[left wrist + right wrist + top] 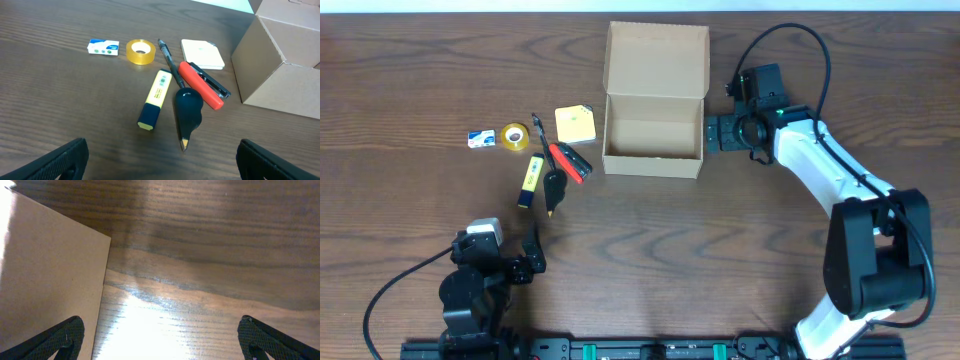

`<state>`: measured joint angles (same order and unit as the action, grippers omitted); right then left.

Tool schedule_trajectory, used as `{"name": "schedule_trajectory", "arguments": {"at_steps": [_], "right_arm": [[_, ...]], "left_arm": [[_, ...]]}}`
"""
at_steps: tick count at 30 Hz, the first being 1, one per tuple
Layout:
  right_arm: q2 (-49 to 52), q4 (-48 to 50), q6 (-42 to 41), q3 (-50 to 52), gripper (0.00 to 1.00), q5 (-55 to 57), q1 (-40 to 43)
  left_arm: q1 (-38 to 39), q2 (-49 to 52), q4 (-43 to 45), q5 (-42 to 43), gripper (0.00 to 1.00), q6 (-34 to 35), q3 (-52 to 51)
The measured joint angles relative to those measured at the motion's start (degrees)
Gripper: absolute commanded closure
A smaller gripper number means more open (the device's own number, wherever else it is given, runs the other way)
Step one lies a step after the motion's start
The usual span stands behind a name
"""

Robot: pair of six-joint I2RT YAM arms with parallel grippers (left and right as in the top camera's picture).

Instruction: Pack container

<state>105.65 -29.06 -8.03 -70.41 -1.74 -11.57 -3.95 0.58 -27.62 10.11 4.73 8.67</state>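
Most of the risk is in the clutter. The pen (pixel 167 57), red stapler (pixel 202 86), highlighter (pixel 155 100) and black-handled pencil (pixel 187 112) lie bunched together, touching or nearly so, just left of the box (pixel 653 125). A claw closing on one would likely drag a neighbour or pinch two at once. The thin pen lies flat on the counter (pixel 720 230) and looks apt to slip from the pads. The box seems light, so a bump from either arm could shove it or knock its raised lid. It stands open at the far middle of the counter with nothing visible inside. The right claw (pixel 713 132) hangs just beside its right wall, spread wide and empty, on an arm stretched forward from the near right with the wrist turned toward the box. The left claw (pixel 162 155) is also wide open and empty. Its arm is folded low at the near left, well apart from the items and facing them.
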Motion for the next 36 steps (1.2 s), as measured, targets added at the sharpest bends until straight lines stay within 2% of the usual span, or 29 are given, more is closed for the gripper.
{"name": "schedule_trajectory", "arguments": {"at_steps": [29,31,36], "right_arm": [[0.00,-0.26,-2.01,0.00,0.01,-0.02,0.02],[0.00,-0.24,-2.01,0.00,0.01,-0.02,0.02],[0.00,-0.26,-2.01,0.00,0.01,-0.02,0.00]], "left_arm": [[0.00,0.00,0.04,0.79,0.05,0.61,0.00],[0.00,0.00,-0.02,3.74,0.05,3.43,0.00],[0.00,0.00,0.04,14.16,0.05,15.56,0.09]]}}
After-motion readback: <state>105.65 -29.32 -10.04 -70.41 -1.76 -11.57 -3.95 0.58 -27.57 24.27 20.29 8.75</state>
